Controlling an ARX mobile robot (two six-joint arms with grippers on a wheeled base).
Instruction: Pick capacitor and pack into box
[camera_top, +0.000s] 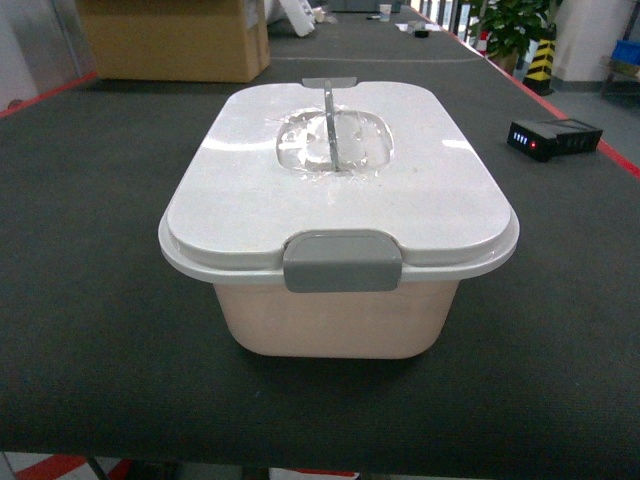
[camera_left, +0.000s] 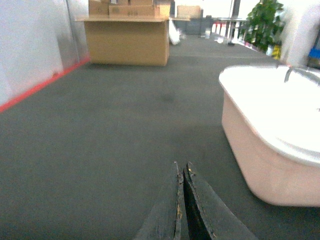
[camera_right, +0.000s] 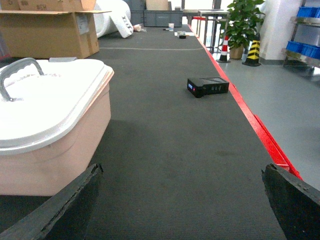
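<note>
- The box (camera_top: 340, 310), a pale pink-beige rounded tub, stands in the middle of the dark grey surface (camera_top: 90, 330).
- Its white lid (camera_top: 250, 190) is on, and the grey latch (camera_top: 343, 261) sits over the near rim.
- A thin grey handle (camera_top: 329, 125) runs across a clear recessed window in the middle of the lid.
- A small black device (camera_top: 555, 138) with lit indicators lies well apart, to the right, near the red edge strip.
- A brown cardboard carton (camera_top: 172, 38) stands far back on the left.
- A green potted plant (camera_top: 512, 25) shows at the upper right, with a yellow-and-black striped post (camera_top: 541, 60) just beside it.
</note>
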